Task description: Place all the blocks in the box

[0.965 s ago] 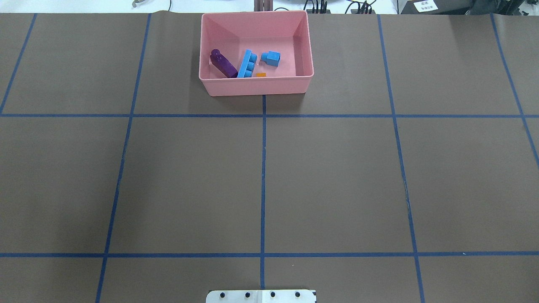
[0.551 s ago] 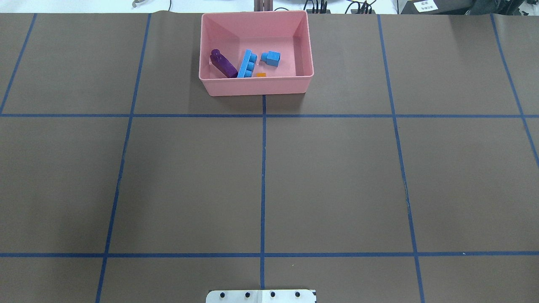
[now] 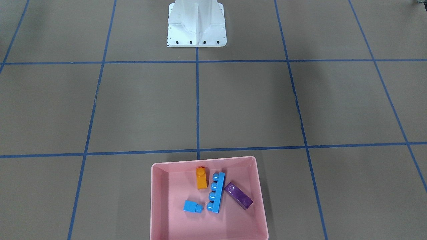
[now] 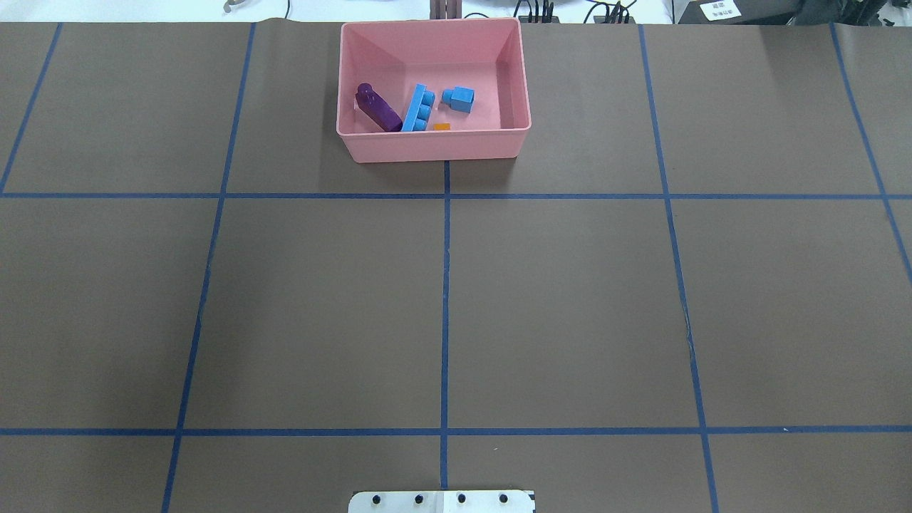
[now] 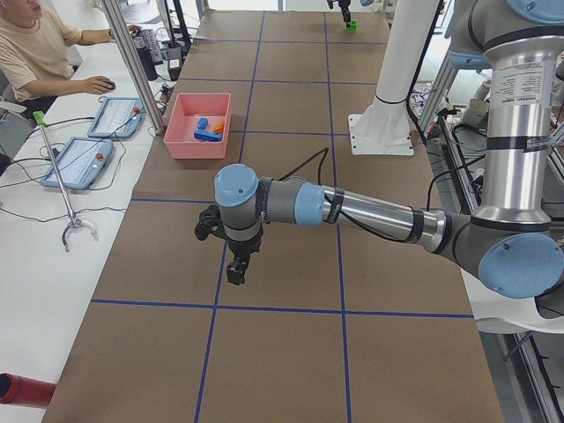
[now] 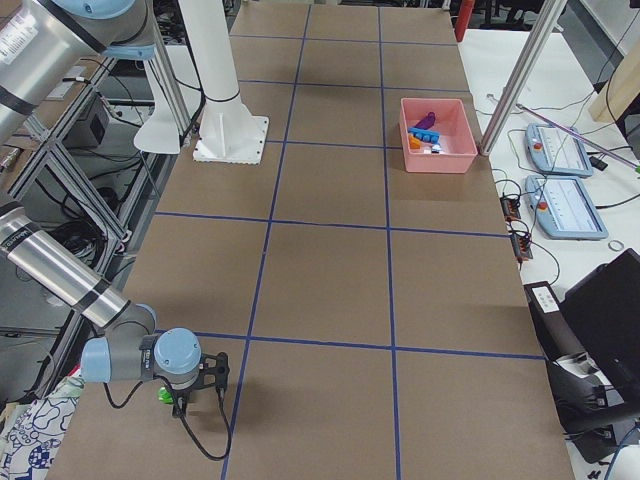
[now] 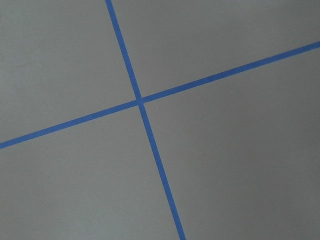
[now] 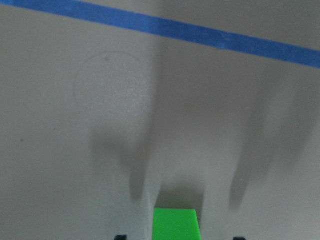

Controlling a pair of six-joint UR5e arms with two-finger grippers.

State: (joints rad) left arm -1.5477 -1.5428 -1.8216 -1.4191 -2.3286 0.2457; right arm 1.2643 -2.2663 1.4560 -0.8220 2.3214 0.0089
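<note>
The pink box (image 4: pixel 434 146) stands at the far middle of the table, also seen as the box (image 3: pixel 156 203). Inside it lie an orange block (image 3: pixel 201 179), a long blue block (image 3: pixel 215 193), a small blue cube (image 3: pixel 191 206) and a purple block (image 3: pixel 237 195). A green block (image 8: pixel 175 224) rests on the table between the fingertips of my right gripper (image 6: pixel 180 403), which stands open around it near the table's right end. My left gripper (image 5: pixel 236 273) hangs over bare table near a tape crossing; I cannot tell whether it is open or shut.
The white robot base (image 3: pixel 196 30) stands at the table's near edge. Blue tape lines (image 7: pixel 140 100) grid the brown surface. A seated person (image 5: pixel 35 44) and control tablets (image 5: pixel 75 159) are at a white side table beyond the box, behind a metal post (image 5: pixel 132 62).
</note>
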